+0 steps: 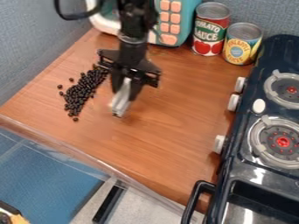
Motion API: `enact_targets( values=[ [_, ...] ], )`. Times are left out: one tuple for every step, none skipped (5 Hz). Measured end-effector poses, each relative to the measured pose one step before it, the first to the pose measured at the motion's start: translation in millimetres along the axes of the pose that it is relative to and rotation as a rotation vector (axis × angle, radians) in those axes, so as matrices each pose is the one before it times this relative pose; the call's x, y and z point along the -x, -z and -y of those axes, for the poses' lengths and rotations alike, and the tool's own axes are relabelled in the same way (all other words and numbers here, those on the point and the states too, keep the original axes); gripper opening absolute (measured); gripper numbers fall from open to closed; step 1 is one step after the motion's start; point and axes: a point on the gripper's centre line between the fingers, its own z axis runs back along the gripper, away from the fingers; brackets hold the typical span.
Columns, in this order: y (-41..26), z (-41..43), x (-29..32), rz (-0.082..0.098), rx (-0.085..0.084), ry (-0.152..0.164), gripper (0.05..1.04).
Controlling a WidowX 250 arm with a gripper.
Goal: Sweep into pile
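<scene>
1. Nearest the camera, a black handle [191, 203] stood out from the front of a dark toy stove [248, 176], which took up the right side of the camera view.
2. The stove had a front burner [283, 142] and a back burner [290, 89], both with red centres, and pale knobs along its left side.
3. The pincer [125, 97] hung over the wooden table [161, 140], left of the middle, closed on a narrow pale grey implement [120, 105] that pointed down.
4. The black beans [83, 91] lay on the table just left of the pincer, in a slanting heap with a few strays along its left side and lower end.
5. At the back stood a teal-and-white toy appliance [189, 13] with orange buttons, then a red-and-green-labelled can [210, 33], and beside it a yellow-and-blue-labelled can [241, 46] near the stove.
</scene>
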Motion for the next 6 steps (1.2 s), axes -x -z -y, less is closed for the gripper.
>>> enact_targets(
  values=[
    [2.64, 24.29, -3.33, 0.0044, -0.0126, 0.0141, 0.379],
    [9.09, 30.17, 4.56, -0.0185, -0.0135, 0.0242, 0.379],
    [0.68, 13.6, 0.78, -0.0013, 0.006, -0.0011, 0.379],
    [1.63, 2.16, -0.74, -0.0296, -0.0034, -0.0152, 0.44],
    [-4.96, 1.32, 0.22, -0.0296, 0.0479, -0.0166, 0.75],
    [-52.0, -9.95, -2.15, 0.0906, 0.0836, -0.0348, 0.993]
  ],
)
